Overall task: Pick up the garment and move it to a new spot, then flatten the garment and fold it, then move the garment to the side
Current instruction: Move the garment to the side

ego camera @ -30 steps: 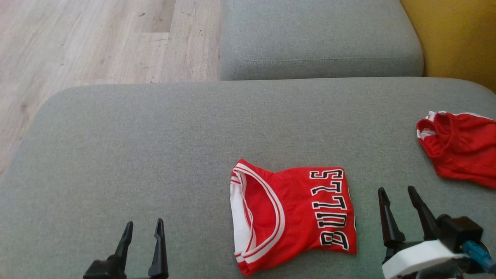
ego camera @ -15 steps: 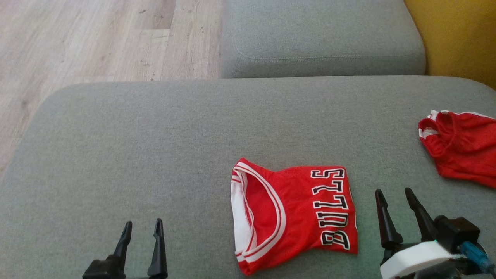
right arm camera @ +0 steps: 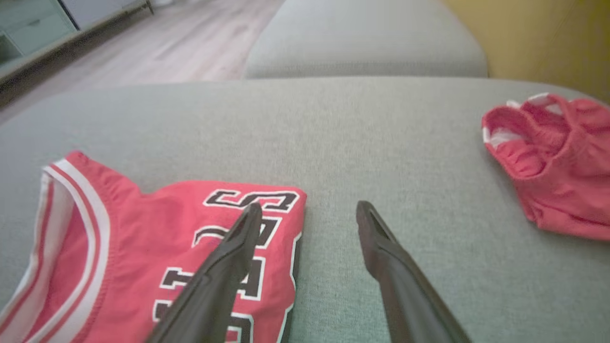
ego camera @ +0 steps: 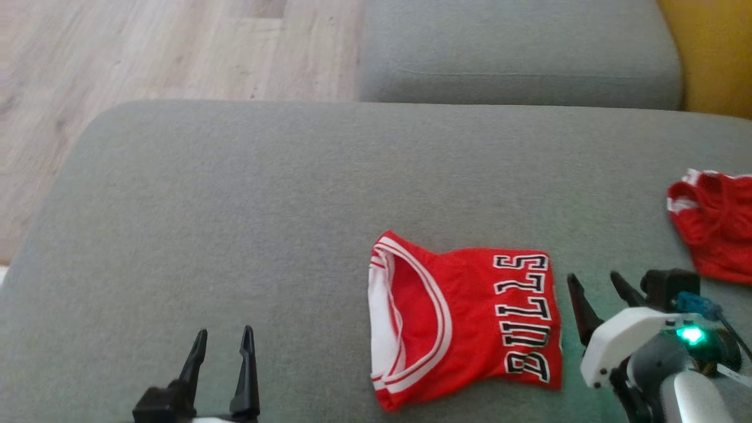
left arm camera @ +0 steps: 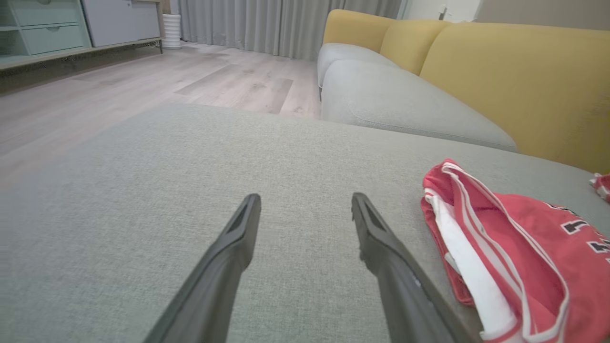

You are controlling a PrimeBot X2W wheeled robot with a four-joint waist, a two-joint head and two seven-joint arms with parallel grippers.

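Folded red jersey with white trim and black BULLS lettering [ego camera: 464, 320] lies flat on the grey fabric sofa cushion [ego camera: 235, 205], near side, right of centre. The right gripper [ego camera: 592, 277] is just right of it and the left gripper [ego camera: 224, 331] well to its left. Both have fingers apart and hold nothing. A crumpled red garment [ego camera: 714, 229] sits far right.

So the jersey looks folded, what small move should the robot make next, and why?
Probably ease the right gripper leftward and down onto the edge of the Bulls jersey, then close. The jersey lies folded on the grey cushion, the gripper is open and empty right beside it, and only moving it aside seems left.
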